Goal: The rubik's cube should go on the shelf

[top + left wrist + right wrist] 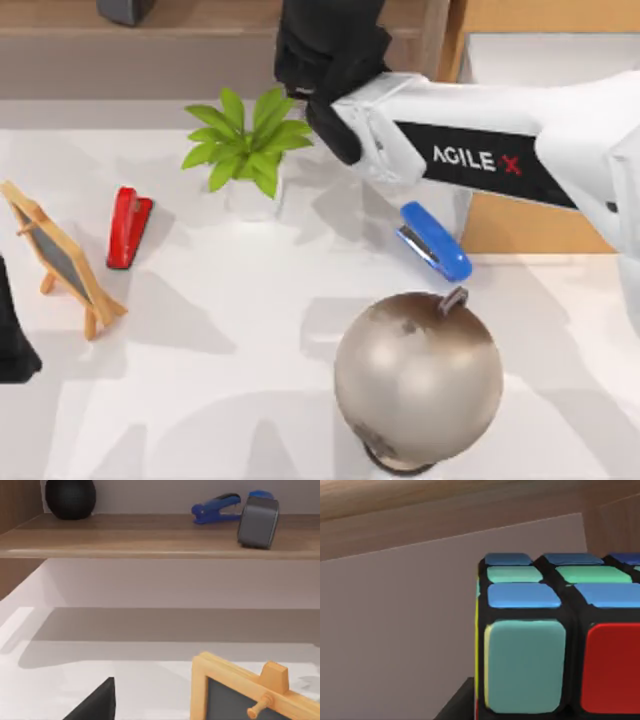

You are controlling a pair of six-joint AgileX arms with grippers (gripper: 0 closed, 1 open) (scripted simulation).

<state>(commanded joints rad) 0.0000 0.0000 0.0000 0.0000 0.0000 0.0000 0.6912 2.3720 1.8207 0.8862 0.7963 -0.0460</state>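
On shelf: blue stapler, dark speaker; right end effector grasping rubik's cube.

Bright, even light; soft shadows.

A simulated office desk: staplers, a globe, a small chalkboard, a potted plant and a wooden shelf.
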